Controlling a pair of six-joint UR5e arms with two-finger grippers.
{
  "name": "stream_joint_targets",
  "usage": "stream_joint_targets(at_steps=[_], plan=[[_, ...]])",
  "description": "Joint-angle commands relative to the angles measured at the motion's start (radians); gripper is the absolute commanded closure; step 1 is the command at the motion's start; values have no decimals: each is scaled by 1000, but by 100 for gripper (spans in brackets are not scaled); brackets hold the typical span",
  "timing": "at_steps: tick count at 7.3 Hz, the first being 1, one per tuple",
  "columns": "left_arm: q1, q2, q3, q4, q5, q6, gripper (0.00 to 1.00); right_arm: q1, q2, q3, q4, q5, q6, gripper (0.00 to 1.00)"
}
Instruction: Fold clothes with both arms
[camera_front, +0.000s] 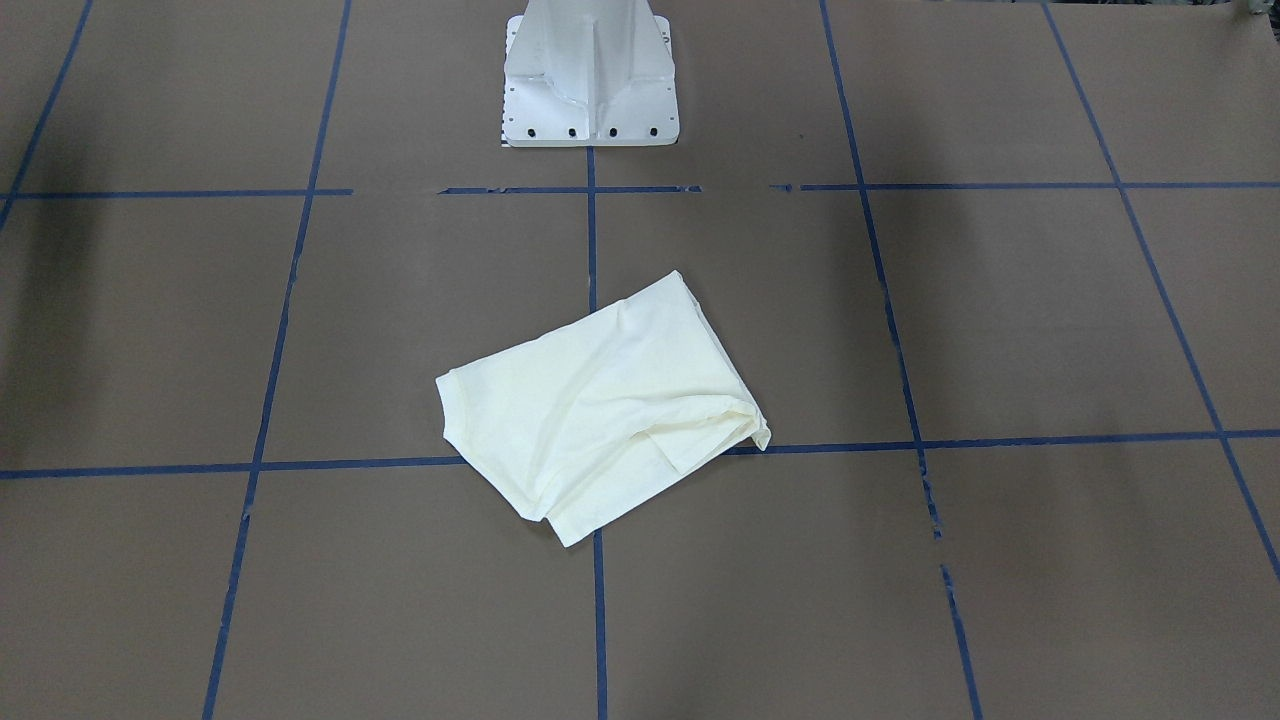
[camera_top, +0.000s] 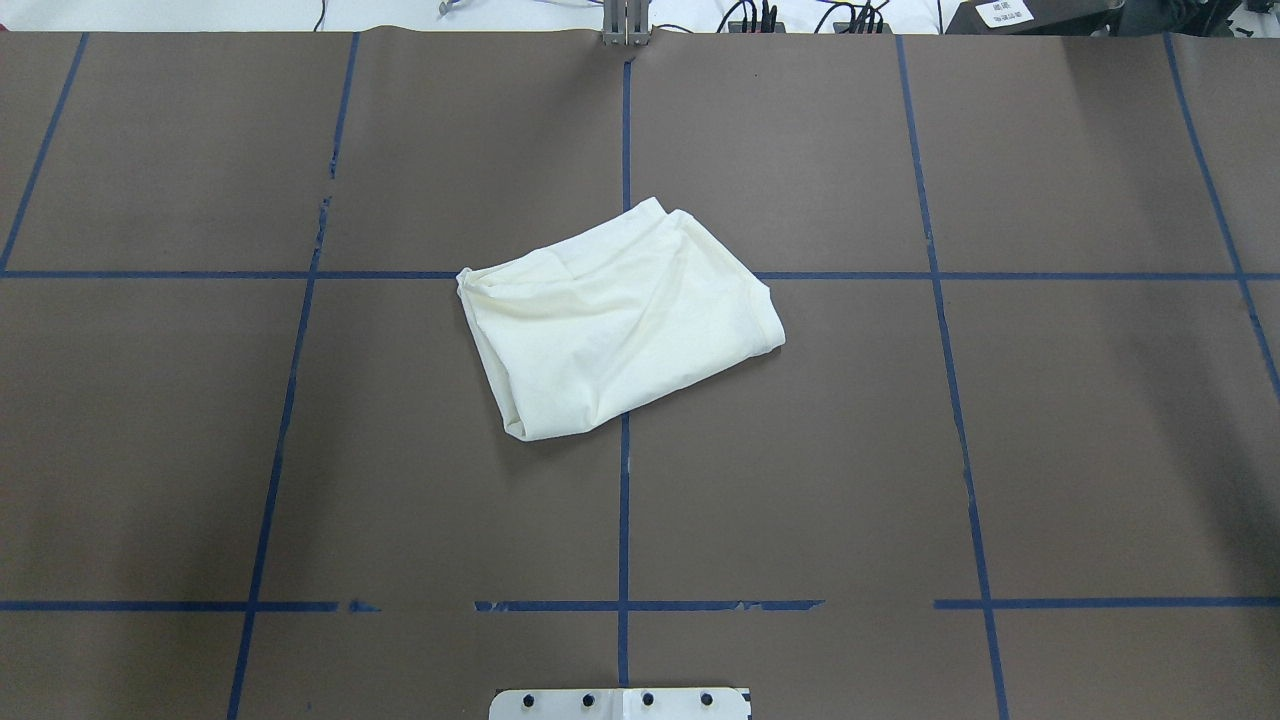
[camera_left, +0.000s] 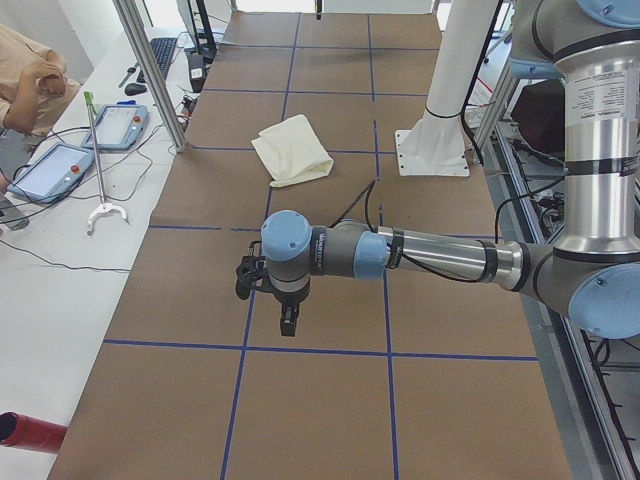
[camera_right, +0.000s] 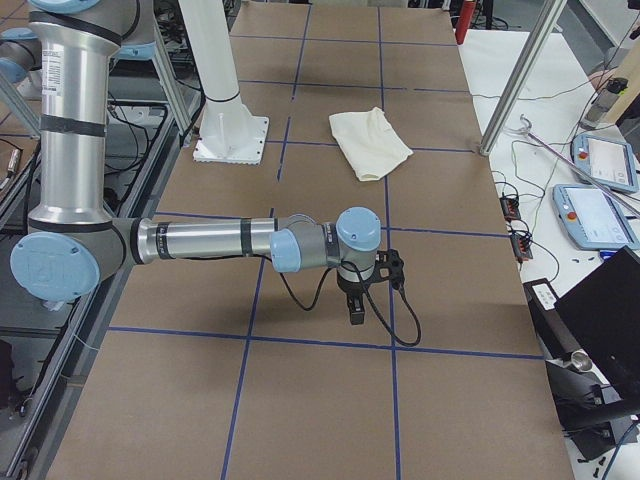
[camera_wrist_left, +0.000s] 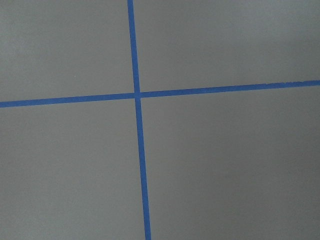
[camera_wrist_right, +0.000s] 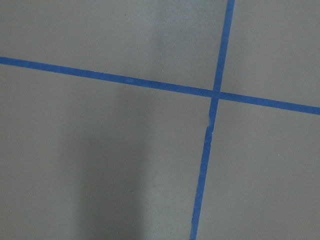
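Note:
The cream-white shirt (camera_front: 600, 410) lies folded into a compact, slightly skewed rectangle at the middle of the brown table (camera_top: 620, 320); its print is hidden. It also shows far up the table in both side views (camera_left: 292, 150) (camera_right: 370, 143). The left arm's gripper (camera_left: 288, 320) hangs pointing down over bare table, far from the shirt. The right arm's gripper (camera_right: 357, 312) hangs the same way at the opposite end. I cannot tell whether either is open or shut. Both wrist views show only brown table and a blue tape cross (camera_wrist_left: 136, 95) (camera_wrist_right: 216, 94).
The white pedestal base (camera_front: 590, 80) stands at the robot's edge of the table. A side bench holds teach pendants (camera_left: 55, 170) (camera_right: 590, 210) and cables, with a person (camera_left: 25, 80) beside it. Metal frame posts (camera_left: 150, 70) stand along the table's far edge.

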Motion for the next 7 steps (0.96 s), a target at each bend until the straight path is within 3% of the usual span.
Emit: stream_joint_targets(at_steps=[1, 7], plan=[[-1, -1, 16, -22, 3, -2, 0, 0, -1, -2, 3, 0, 0, 0], [-1, -12, 13, -25, 89, -5, 0, 0, 1, 0, 6, -8, 0, 0]])
